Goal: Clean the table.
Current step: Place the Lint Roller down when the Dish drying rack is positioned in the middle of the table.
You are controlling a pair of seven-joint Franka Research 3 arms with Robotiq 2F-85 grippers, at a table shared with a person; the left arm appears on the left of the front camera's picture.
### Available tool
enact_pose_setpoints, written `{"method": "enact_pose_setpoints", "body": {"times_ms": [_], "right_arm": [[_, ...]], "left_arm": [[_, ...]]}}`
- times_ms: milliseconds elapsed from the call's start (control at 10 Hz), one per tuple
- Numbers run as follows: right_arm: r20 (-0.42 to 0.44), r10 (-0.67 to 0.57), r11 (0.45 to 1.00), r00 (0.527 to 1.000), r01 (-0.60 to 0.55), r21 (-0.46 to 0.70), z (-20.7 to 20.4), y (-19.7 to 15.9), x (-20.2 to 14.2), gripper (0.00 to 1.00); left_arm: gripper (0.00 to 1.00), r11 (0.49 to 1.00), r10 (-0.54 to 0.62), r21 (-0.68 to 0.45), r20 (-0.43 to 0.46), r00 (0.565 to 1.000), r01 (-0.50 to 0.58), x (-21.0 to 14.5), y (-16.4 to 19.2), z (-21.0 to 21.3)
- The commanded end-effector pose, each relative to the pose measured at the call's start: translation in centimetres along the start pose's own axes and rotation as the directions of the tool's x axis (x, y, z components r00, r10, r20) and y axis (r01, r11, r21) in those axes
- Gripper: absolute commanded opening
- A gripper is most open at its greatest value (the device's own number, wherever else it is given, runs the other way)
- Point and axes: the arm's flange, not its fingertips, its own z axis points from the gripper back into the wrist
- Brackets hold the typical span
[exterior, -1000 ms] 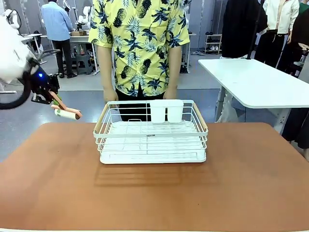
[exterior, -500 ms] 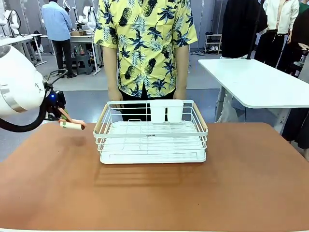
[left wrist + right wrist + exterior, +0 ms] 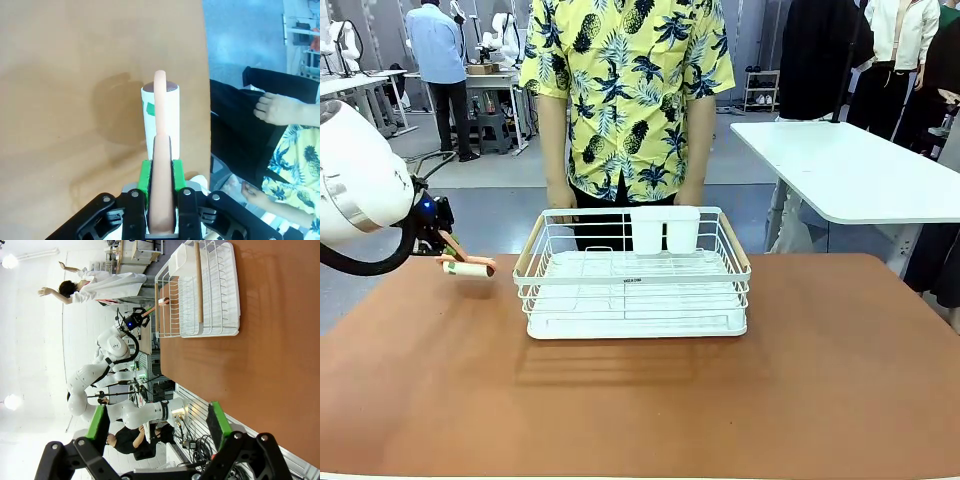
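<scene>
Left gripper (image 3: pixel 160 187) clamps lint roller (image 3: pixel 161 117) (label unreadable) above table (image 3: pixel 640 400).

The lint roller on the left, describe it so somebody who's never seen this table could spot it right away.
Start at the reddish-brown table and find the white wire dish rack near its far edge. Just left of the rack, the left pincer is shut on the lint roller, held low over the table's far left part. It is a short white cylinder on a curved peach handle, the only handheld tool here.
</scene>
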Motion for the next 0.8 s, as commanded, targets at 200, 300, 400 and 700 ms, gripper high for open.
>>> {"method": "enact_pose_setpoints", "body": {"times_ms": [200, 300, 400, 700], "right_arm": [[0.001, 0.012, 1.000, 1.000, -0.012, 0.011, 0.0, 0.3, -0.1, 1.00], [0.001, 0.012, 1.000, 1.000, -0.012, 0.011, 0.0, 0.3, -0.1, 1.00], [0.001, 0.012, 1.000, 1.000, -0.012, 0.011, 0.0, 0.3, -0.1, 1.00], [0.001, 0.012, 1.000, 1.000, -0.012, 0.011, 0.0, 0.3, -0.1, 1.00]], "left_arm": [[0.33, 1.000, 0.005, 0.021, -0.066, 0.998, -0.004, 1.6, 0.3, -0.7], [0.57, 0.999, 0.010, 0.036, -0.066, 0.998, -0.007, 1.6, 0.4, -0.3], [0.69, 0.998, 0.003, 0.058, -0.066, 0.998, 0.001, 1.2, 0.5, 0.5], [1.00, 0.985, -0.001, 0.171, -0.121, 0.993, 0.022, 0.1, 1.0, 3.4]]}}
